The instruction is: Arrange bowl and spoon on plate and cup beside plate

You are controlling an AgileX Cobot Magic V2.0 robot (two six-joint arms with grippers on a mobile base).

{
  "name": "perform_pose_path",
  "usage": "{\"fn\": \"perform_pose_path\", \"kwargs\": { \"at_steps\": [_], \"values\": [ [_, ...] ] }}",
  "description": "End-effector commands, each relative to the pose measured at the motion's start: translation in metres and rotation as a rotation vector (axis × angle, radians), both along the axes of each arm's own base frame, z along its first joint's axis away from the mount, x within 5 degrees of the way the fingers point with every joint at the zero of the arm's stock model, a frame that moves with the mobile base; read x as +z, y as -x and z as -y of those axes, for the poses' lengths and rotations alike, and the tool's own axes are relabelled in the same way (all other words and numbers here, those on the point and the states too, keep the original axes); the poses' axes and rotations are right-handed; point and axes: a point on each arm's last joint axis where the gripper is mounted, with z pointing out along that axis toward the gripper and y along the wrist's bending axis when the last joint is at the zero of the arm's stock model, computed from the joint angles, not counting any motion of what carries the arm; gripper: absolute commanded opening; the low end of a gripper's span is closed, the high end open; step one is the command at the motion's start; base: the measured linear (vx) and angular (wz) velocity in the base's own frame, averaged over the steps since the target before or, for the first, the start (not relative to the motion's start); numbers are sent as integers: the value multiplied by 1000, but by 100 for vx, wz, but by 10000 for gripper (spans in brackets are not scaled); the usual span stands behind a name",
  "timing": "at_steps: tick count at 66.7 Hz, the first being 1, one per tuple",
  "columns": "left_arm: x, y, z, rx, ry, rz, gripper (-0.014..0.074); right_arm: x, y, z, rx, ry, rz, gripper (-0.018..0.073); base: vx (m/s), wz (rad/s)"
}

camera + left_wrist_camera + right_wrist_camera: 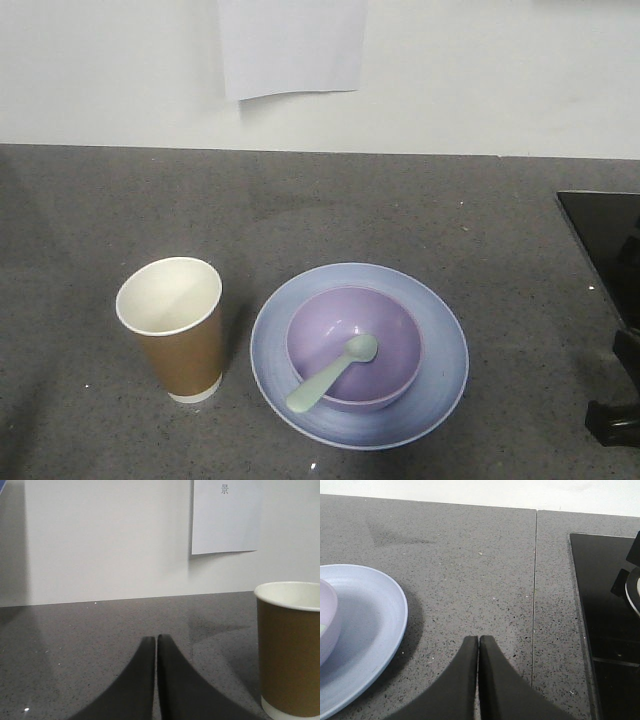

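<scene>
Both grippers closed, empty: left gripper (157, 639), right gripper (478, 639).
Only front view shows spoon (331, 373) in bowl (353, 345) on plate (440, 390), cup (173, 330) beside.

Lavender bowl (355, 345), mint spoon (331, 373), blue plate (440, 385), brown cup (178, 335).

Only one legible mark: a single small grey character, 景, printed near the top of the white paper sheet (226, 516) taped to the wall, at about 1 o'clock in the left wrist view. In the front-facing view the same sheet (292, 45) at 12 o'clock shows no readable print. Cup (289, 647), plate (440, 390), bowl (390, 340), spoon (332, 374): no lettering visible.
</scene>
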Motion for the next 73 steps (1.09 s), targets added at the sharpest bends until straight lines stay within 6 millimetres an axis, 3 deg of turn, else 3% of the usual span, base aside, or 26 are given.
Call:
{"fn": "perform_pose_path", "kwargs": {
  "at_steps": [1, 73],
  "values": [
    [-6, 0, -2, 19, 4, 25, -7, 13, -3, -3, 34, 1, 64, -5, 0, 0],
    [-8, 0, -1, 10, 83, -4, -7, 13, -3, -3, 34, 1, 64, -5, 0, 0]
  ]
}}
